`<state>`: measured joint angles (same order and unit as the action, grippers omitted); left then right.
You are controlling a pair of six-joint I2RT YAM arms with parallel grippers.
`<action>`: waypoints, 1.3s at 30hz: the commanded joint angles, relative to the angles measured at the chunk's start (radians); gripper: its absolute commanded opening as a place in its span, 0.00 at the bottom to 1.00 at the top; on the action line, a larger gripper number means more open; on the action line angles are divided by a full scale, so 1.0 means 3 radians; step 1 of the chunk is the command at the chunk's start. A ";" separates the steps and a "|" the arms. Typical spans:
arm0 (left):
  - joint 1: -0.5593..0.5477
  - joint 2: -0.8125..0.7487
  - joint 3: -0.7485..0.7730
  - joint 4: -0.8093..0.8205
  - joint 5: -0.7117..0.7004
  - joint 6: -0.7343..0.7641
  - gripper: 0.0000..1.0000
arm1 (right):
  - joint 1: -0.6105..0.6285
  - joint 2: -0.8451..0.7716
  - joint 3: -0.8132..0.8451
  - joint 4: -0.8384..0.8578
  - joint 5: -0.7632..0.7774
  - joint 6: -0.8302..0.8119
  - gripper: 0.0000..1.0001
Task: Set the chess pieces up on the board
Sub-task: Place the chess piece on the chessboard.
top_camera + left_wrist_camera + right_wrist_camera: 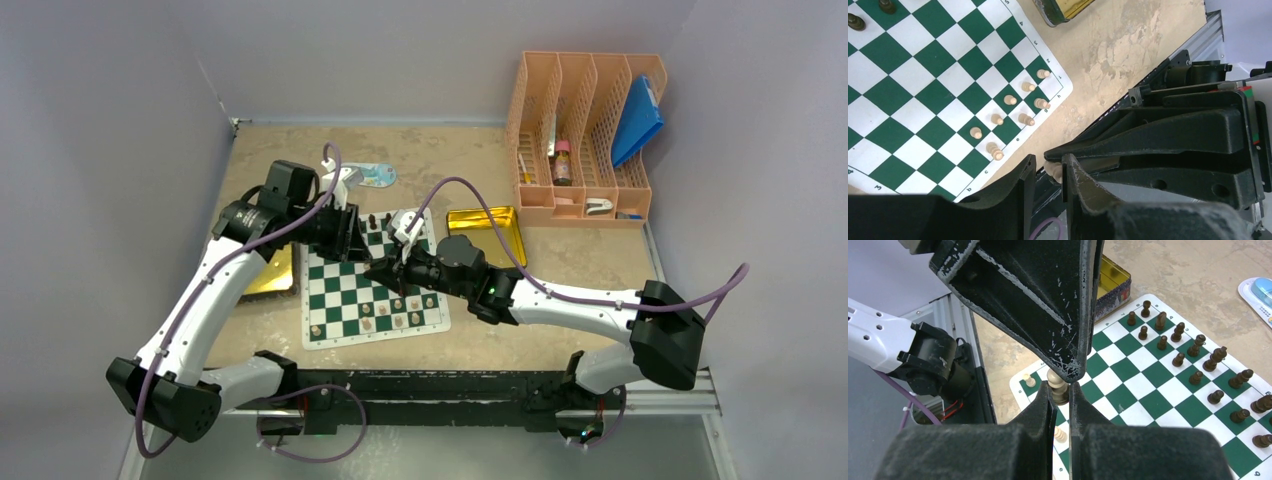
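The green-and-white board lies mid-table. Dark chess pieces fill its far rows and several cream chess pieces stand along the near edge. Both grippers meet tip to tip above the board. My right gripper is shut on a cream piece, held upright at its fingertips. My left gripper straddles that same piece. The piece sits against one left finger, with a clear gap to the other. The right gripper's fingers reach in from the side.
A gold tray sits right of the board and another at its left edge under the left arm. An orange file rack stands at the back right. A small blue-and-white item lies behind the board.
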<state>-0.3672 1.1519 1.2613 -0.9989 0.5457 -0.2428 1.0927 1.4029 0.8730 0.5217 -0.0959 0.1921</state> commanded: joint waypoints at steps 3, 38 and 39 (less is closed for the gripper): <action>-0.0022 0.0015 -0.0049 -0.0045 0.0056 -0.0009 0.24 | -0.0002 -0.0036 0.0140 0.0167 0.0088 0.0035 0.00; -0.0039 0.0101 -0.0181 -0.0161 0.0304 -0.0134 0.00 | -0.0017 -0.0008 0.0065 0.0137 0.0449 0.0070 0.12; -0.0038 0.0098 -0.0187 -0.0140 0.0284 -0.0147 0.00 | -0.0017 -0.0010 0.0055 0.0138 0.0432 0.0067 0.18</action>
<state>-0.3691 1.1721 1.2007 -0.9825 0.6189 -0.2775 1.0996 1.4075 0.8730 0.4633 -0.0368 0.2100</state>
